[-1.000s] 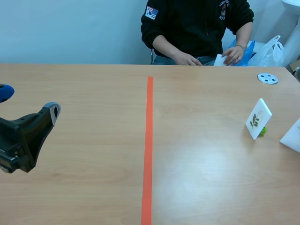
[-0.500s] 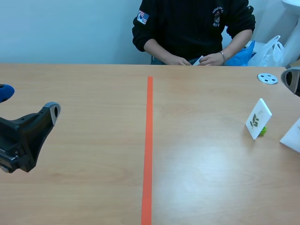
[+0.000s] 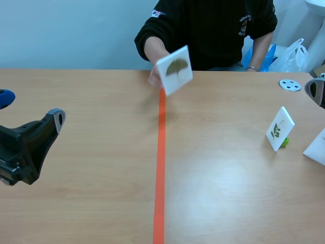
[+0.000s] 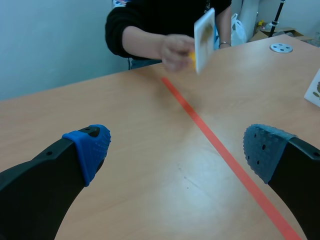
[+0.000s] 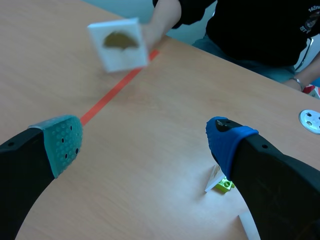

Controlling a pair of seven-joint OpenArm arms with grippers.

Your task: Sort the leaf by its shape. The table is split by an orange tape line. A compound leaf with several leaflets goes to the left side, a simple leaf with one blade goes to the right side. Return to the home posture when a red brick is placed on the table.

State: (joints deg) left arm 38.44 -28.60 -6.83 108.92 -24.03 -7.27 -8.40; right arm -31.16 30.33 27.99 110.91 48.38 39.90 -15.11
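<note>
Leaf card [image 3: 174,69], a white square bearing one fan-shaped leaf blade, sits at the upper centre of the scene view. A person's hand [image 3: 153,78] holds it tilted over the far end of the orange tape line [image 3: 160,168]. We see it blurred, and we cannot tell whether its lower edge meets the worktop [image 3: 91,203]. In the left wrist view the same card [image 4: 204,32] stands well ahead of the left gripper [image 4: 177,147], nearly edge-on in the hand [image 4: 176,50]. We record that gripper's fingers as spread wide with nothing between them. In the scene view it [image 3: 30,109] lies at the left edge, well apart from the card.

In the right wrist view we see the right gripper [image 5: 144,140] with its fingers likewise apart and bare. The card [image 5: 119,44] is far ahead of it, beside the tape line.

At the right of the scene view, a second card [image 3: 280,128] showing a leaf with several leaflets stands tilted on a small green brick [image 3: 285,142]. A third white card [image 3: 317,147] is cut off by the right edge. A grey disc [image 3: 290,85] lies flat at the upper right.
</note>
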